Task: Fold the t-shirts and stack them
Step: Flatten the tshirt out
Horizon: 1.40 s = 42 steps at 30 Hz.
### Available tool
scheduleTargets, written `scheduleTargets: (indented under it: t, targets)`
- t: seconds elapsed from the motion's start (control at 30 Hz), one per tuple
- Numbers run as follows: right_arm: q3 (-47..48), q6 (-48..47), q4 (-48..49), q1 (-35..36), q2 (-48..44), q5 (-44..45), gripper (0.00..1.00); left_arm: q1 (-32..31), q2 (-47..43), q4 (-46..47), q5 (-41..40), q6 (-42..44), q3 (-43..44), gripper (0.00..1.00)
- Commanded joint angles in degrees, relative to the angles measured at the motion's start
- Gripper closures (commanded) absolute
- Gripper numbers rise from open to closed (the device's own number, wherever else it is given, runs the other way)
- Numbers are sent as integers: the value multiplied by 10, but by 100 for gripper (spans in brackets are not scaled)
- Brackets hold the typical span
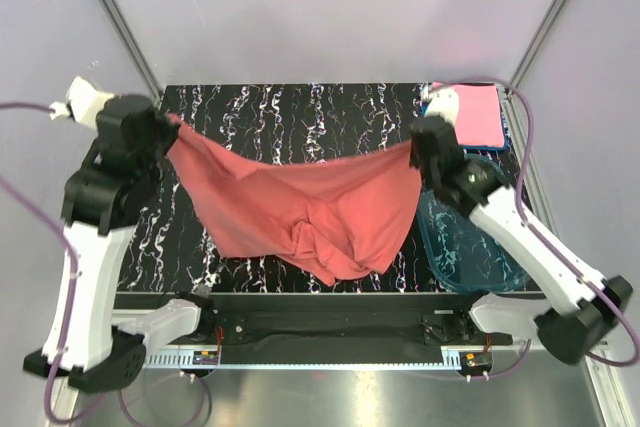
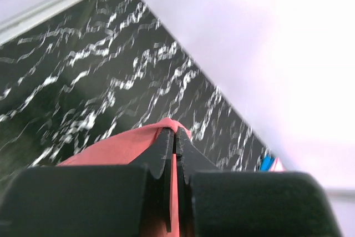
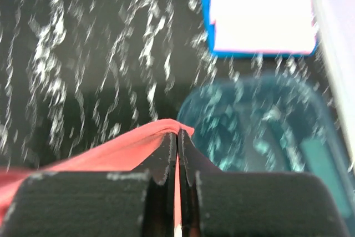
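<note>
Two tight pinches on the salmon t-shirt (image 1: 310, 202) — left gripper (image 2: 176, 132) at one edge, right gripper (image 3: 178, 132) at the other, jaws fully closed on cloth. Stretched between them over the black marbled table (image 1: 300, 112), middle sagging low — just beside the clear blue tub (image 1: 470, 247).

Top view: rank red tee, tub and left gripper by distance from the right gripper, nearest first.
1. Red tee: touching, one corner clamped in the right gripper.
2. Tub: close by on the right side, toward the arm bases.
3. Left gripper: far left, clamping the tee's other corner.
</note>
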Motion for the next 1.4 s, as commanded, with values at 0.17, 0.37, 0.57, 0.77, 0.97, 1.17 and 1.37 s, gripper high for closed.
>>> scheduleTargets:
  t: [0.17,0.37,0.57,0.77,0.97,1.17,1.37]
  targets:
    - [277,-99,130,-166,217,-128,100,102,136,208,40,3,72,100]
    - [508,-114,90,-191,367,-157,100,179,219,336,173,27,187,100]
    - [660,-101,49,-192,416,-170,100,238,255,438,306,15,249,100]
    - [653,-88,43,-191,361,-188,100,263,206,444,341,-17,254,100]
    - [576,-77,56,-192,249,-211,100,269,122,402,324,1,235,100]
    - [502,-63,46,-191,145,-245,100,268,45,365,290,26,238,100]
    - [468,-30,-10,-191,66,-324,100,268,1,341,258,59,289,100]
